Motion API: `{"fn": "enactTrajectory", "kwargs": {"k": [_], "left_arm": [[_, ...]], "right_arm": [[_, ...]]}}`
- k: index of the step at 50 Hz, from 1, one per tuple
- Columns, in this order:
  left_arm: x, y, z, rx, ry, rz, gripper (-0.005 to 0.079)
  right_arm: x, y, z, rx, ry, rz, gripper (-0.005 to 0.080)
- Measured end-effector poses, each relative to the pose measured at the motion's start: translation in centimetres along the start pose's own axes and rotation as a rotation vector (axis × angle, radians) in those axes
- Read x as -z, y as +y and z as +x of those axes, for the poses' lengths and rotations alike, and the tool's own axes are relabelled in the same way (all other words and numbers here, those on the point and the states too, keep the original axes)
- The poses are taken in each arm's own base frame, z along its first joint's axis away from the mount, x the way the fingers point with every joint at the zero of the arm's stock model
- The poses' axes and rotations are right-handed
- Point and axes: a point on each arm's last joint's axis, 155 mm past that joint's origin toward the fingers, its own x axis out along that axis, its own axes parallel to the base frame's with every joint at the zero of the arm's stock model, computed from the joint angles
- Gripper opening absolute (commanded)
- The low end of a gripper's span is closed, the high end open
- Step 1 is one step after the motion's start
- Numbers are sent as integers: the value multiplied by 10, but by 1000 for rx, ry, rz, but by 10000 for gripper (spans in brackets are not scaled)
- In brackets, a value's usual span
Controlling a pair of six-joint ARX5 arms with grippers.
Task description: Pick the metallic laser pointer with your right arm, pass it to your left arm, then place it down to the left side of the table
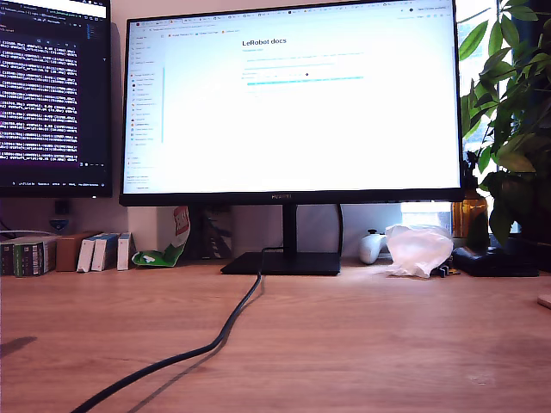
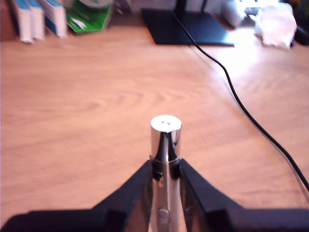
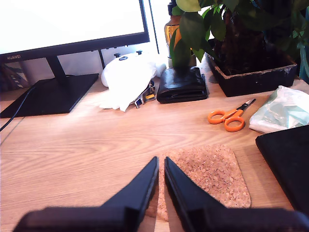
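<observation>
Gripping the metallic laser pointer (image 2: 165, 145) between both fingers (image 2: 140, 188), my first gripper (image 2: 165, 169) hangs above the tabletop (image 2: 87, 121), the pointer's flat silver end facing forward beside the black cable (image 2: 241, 104). My second gripper (image 3: 161, 166) has its fingers nearly together, empty, over a cork coaster (image 3: 212, 174) near orange scissors (image 3: 227, 117).
</observation>
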Motion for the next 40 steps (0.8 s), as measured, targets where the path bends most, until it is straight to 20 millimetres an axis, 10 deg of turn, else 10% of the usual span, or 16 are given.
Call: {"fn": "enactTrajectory", "kwargs": {"k": [40], "left_arm": [[-36,61,-39,-282,-193,33,-19]], "right_arm": [[0,0,0,0,0,0,18]]}}
